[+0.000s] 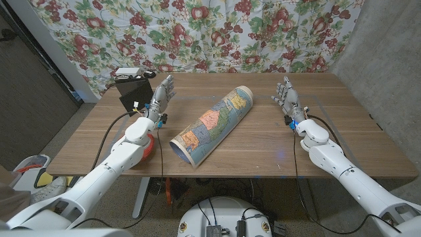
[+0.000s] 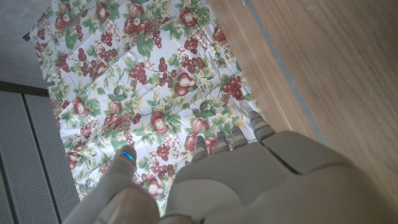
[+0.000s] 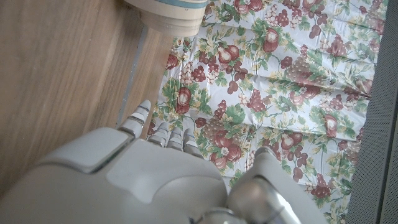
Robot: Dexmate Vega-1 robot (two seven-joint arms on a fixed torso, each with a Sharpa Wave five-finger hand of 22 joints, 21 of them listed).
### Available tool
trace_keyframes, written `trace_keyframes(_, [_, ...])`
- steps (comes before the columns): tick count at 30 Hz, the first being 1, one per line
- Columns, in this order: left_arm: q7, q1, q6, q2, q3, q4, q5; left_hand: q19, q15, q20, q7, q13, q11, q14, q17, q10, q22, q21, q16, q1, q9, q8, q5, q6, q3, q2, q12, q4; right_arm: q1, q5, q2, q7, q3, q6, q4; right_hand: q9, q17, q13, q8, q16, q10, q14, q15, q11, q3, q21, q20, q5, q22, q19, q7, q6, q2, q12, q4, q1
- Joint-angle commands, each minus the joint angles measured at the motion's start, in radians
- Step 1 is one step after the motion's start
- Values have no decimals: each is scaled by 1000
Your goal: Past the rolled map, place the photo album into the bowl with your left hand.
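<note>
Head view: a rolled map (image 1: 214, 124) lies slantwise on the middle of the wooden worktop (image 1: 342, 131), one open end near the front edge, the other pointing toward the far side. The left hand (image 1: 160, 97) stands by the worktop's left part, fingers apart and reaching up, holding nothing. Just beside it, at the far left corner, sits a dark album (image 1: 136, 91) with a small white object (image 1: 129, 72) behind it. A red bowl (image 1: 151, 146) shows partly under the left forearm, at the front left edge. The right hand (image 1: 287, 98) stands well apart on the right side, fingers spread, gripping nothing. A fruit-print cloth (image 1: 210, 33) hangs behind.

Left wrist view: the palm side of the left hand (image 2: 249, 180), fingers (image 2: 198, 146) loosely extended and empty, over bare worktop (image 2: 323, 68) and the cloth (image 2: 143, 81).

Right wrist view: the right hand (image 3: 149, 174), fingers (image 3: 140, 113) extended, empty; the end of the map (image 3: 171, 14) lies on the worktop (image 3: 56, 81) beyond it, the cloth (image 3: 286, 68) behind.
</note>
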Motion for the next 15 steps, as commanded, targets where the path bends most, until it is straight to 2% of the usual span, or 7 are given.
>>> trace_keyframes(1, [90, 8, 24, 47, 15, -52, 125, -4, 8, 6, -4, 1, -1, -13, 4, -5, 4, -1, 5, 4, 5, 2, 3, 7, 0, 5, 8, -6, 8, 0, -1, 3, -3, -11, 4, 1, 0, 5, 3, 3, 1, -8, 2, 5, -1, 2, 3, 4, 3, 3, 10, 4, 2, 0, -4, 5])
trace_keyframes(15, [168, 35, 1, 53, -4, -90, 191, -3, 5, 17, -7, -1, -6, -17, 3, 5, 4, 0, 6, 6, 5, 5, 3, 21, 0, 7, 12, -11, 11, 2, -5, 12, -5, -18, 9, 1, -2, 5, 3, 1, -1, -14, 3, 4, -2, 1, 5, 3, 3, -2, 9, 2, 3, -2, -6, 5])
